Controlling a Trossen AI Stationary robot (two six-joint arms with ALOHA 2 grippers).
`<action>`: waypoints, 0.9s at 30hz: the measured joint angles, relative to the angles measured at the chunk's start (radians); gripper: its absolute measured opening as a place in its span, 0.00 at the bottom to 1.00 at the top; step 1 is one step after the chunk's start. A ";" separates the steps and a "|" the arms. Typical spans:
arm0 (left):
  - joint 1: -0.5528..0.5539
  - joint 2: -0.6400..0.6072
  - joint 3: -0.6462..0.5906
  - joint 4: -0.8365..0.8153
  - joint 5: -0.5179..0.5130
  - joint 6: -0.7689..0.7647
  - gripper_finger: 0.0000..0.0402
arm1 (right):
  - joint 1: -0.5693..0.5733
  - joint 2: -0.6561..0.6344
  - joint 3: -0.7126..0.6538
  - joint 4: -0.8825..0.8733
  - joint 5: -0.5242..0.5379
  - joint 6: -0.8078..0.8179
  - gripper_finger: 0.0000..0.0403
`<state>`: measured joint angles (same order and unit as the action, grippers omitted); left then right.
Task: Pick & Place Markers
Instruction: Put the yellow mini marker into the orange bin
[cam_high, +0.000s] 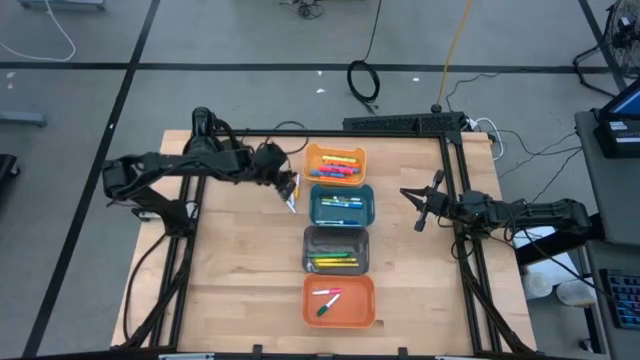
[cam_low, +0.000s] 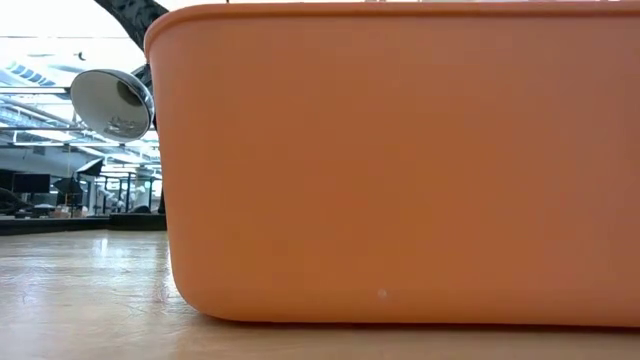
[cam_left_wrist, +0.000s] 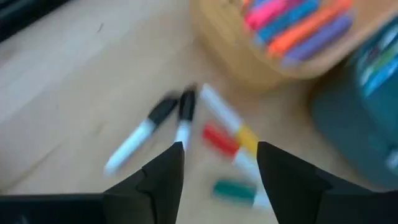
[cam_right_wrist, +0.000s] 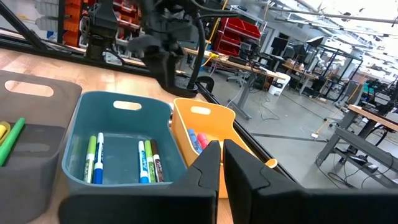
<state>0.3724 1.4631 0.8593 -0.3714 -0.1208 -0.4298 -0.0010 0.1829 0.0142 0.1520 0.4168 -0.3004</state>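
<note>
Several loose markers lie flat on the wooden table left of the light orange bin (cam_high: 335, 165): two white ones with black caps (cam_left_wrist: 158, 121), a red one (cam_left_wrist: 217, 140), a yellow-banded one (cam_left_wrist: 245, 137) and a green one (cam_left_wrist: 233, 190). My left gripper (cam_left_wrist: 221, 149) hovers open just above them, slanting down, touching none; the high view shows my left gripper (cam_high: 285, 185) beside that bin. My right gripper (cam_high: 420, 205) waits shut at the table's right side, level, its fingers (cam_right_wrist: 221, 155) pointing at the bins.
Four bins stand in a row down the table's middle, each with markers inside: light orange, teal (cam_high: 341, 205), grey (cam_high: 337, 248) and orange (cam_high: 339, 300). The orange bin's wall (cam_low: 400, 160) fills the low view. Bare wood lies left and right of the row.
</note>
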 joint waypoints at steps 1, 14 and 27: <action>0.013 0.011 0.000 0.040 0.015 0.000 0.50 | 0.000 0.000 0.000 0.000 0.000 0.000 0.03; -0.003 0.200 -0.002 0.246 0.071 -0.055 0.46 | 0.000 0.006 0.000 0.000 -0.001 0.000 0.03; -0.005 0.295 0.002 0.218 0.065 -0.072 0.46 | 0.000 0.007 0.000 0.000 0.000 0.000 0.03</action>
<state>0.3676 1.7576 0.8612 -0.1533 -0.0553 -0.5017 -0.0010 0.1902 0.0141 0.1521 0.4164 -0.3005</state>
